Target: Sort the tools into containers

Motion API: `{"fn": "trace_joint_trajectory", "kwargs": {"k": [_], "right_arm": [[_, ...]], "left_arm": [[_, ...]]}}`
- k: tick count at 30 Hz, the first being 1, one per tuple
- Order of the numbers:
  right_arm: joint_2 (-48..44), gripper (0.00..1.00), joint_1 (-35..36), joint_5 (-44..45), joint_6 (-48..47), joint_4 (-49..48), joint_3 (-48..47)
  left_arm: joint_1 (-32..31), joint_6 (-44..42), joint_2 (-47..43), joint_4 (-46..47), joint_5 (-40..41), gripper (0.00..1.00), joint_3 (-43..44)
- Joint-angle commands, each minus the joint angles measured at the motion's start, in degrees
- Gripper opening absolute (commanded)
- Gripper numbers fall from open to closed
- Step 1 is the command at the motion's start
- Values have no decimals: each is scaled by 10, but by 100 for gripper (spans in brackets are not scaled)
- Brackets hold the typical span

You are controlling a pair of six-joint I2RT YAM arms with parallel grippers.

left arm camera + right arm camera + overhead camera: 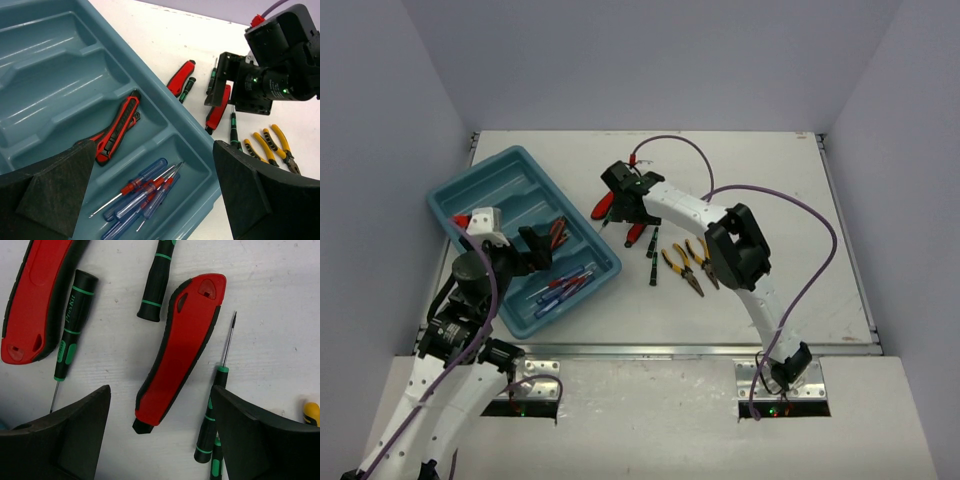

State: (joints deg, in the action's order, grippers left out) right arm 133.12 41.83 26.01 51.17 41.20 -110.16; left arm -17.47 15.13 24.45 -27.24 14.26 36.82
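Cutter (177, 347) diagonal on table (280, 290), nose lower-left in wrist view | right hand (160, 390) spread astride | left hand (154, 150) spread

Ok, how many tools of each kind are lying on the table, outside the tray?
Red cutters: 2
Black-green screwdrivers: 4
Yellow pliers: 2
Total: 8

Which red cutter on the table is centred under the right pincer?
The cutter nearer the yellow pliers; the other cutter lies beside the tray.
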Motion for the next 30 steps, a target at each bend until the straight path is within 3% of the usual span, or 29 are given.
{"fn": "trace_joint_trajectory", "kwargs": {"k": [1,12,16,18,25,30], "right_arm": [[21,78,6,45,31,23,-39],[71,63,-2,27,57,0,-52],[70,41,-6,22,59,-13,-40],[54,32,-6,35,68,-13,-25],[-40,27,-6,57,67,-42,46],[-145,15,-5,46,11,-120,134]], "left_arm": [[-4,6,-16,35,-23,100,-3],[-21,7,-20,38,-28,100,-6],[-22,7,-15,38,-33,100,-6],[-22,6,-11,38,-34,100,-5],[-22,2,1,40,-46,100,-1],[-22,37,23,51,-77,100,18]]}}
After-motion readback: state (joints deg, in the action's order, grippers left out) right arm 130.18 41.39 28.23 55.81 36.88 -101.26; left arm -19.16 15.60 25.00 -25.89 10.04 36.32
